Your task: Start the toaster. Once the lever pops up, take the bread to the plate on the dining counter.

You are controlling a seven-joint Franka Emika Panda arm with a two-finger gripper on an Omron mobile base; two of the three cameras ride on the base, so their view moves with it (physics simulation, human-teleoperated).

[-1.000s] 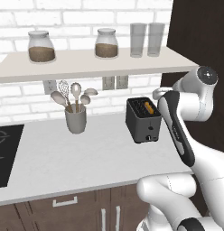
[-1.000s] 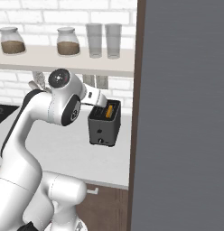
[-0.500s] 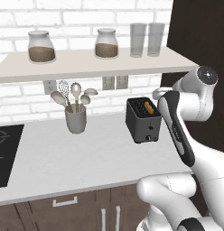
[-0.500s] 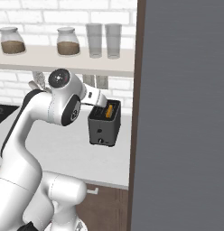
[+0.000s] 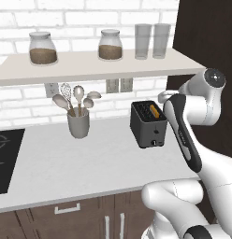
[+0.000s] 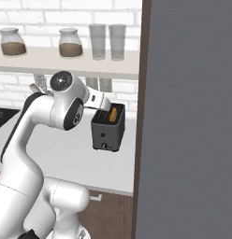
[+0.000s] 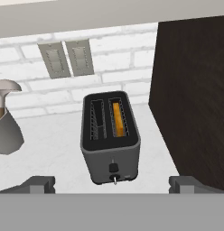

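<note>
The dark grey toaster (image 7: 111,146) stands on the white worktop, close to the wall, with a small knob on its front face. The bread (image 7: 117,119) sits down in its right slot and shows as an orange strip; the left slot is empty. In the base views the toaster (image 5: 147,126) (image 6: 107,133) is just past the arm's hand, with the bread (image 5: 155,111) (image 6: 114,114) visible in its top. My gripper (image 7: 113,185) hovers above and in front of the toaster, open wide, nothing between its fingertips (image 7: 39,184). The plate and the dining counter are out of view.
A grey utensil cup (image 5: 78,123) with spoons and a whisk stands left of the toaster. A shelf (image 5: 90,65) with jars and glasses hangs low overhead. A tall dark cabinet (image 7: 190,90) walls off the right side. A black hob (image 5: 3,158) lies far left.
</note>
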